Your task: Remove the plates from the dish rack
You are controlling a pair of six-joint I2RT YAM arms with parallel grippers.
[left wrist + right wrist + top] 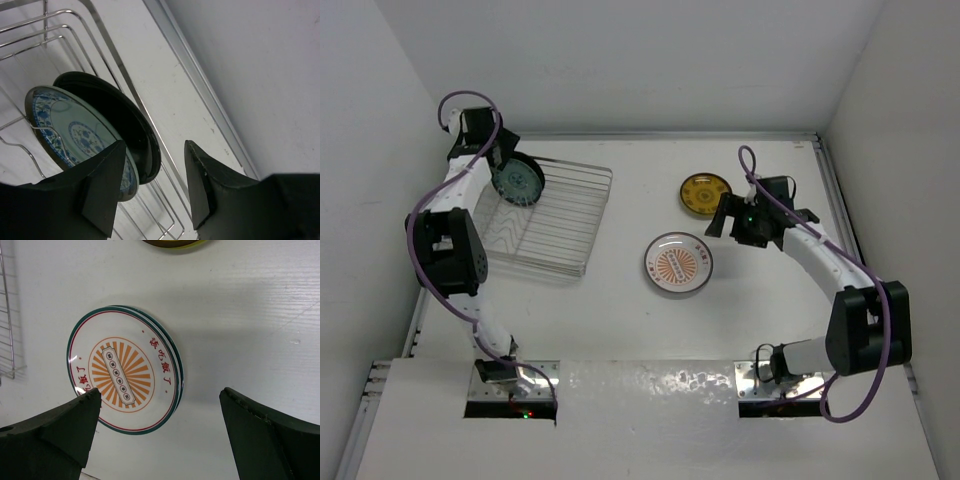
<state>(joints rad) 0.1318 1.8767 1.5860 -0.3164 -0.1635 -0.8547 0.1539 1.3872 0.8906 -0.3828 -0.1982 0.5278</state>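
- The left claw (156, 147) was positioned at the far left end of the rack (570, 212), over two plates stood on edge among the tines.
- Its jaws were seen partly apart, with the lower rims of both plates lying in the gap between them.
- The blue plate (70, 132) was overlapped at its lower rim by one finger (102, 192). Whether the two touched could not be told.
- The black plate (117, 117) was stood just behind the blue plate, close against it. A strip of white table (620, 315) was visible between its rim and the other finger, so no closed grip was shown.
- The right claw (160, 392) was held wide open above the table, well apart from the rack. Nothing was held or touched by it.
- The orange plate (125, 370) was laid flat on the table beneath the right claw, framed between the two fingers in the right wrist view. A second rim was visible just under its right edge.
- The yellow plate (705, 193) was laid flat on the table just beyond the orange plate, farther from the arm bases and apart from it.
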